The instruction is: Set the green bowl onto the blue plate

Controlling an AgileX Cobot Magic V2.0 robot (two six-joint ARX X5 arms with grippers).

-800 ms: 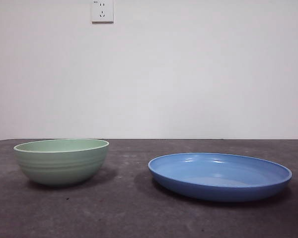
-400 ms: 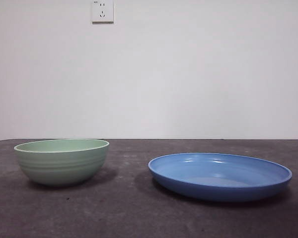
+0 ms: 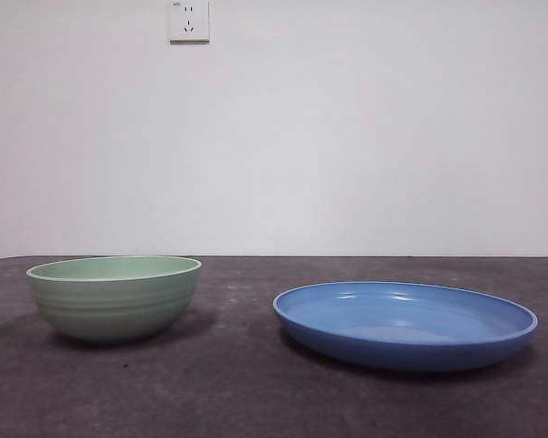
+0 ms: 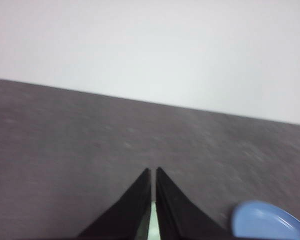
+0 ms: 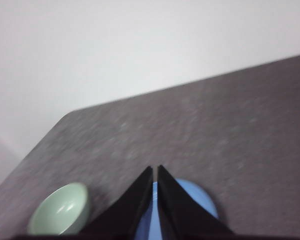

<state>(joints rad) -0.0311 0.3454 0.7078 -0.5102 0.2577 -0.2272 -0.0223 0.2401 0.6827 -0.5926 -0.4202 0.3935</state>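
The green bowl (image 3: 114, 297) stands upright on the dark table at the left of the front view. The blue plate (image 3: 405, 323) lies to its right, apart from it and empty. No arm shows in the front view. My left gripper (image 4: 153, 171) is shut, high above the table; a strip of the green bowl (image 4: 152, 231) shows between its jaws and the blue plate's edge (image 4: 267, 223) is beside it. My right gripper (image 5: 155, 170) is shut, high over the blue plate (image 5: 202, 202), with the green bowl (image 5: 60, 209) off to one side.
The dark grey table (image 3: 237, 383) runs back to a white wall with a socket (image 3: 188, 20). The table's corner (image 5: 70, 114) shows in the right wrist view.
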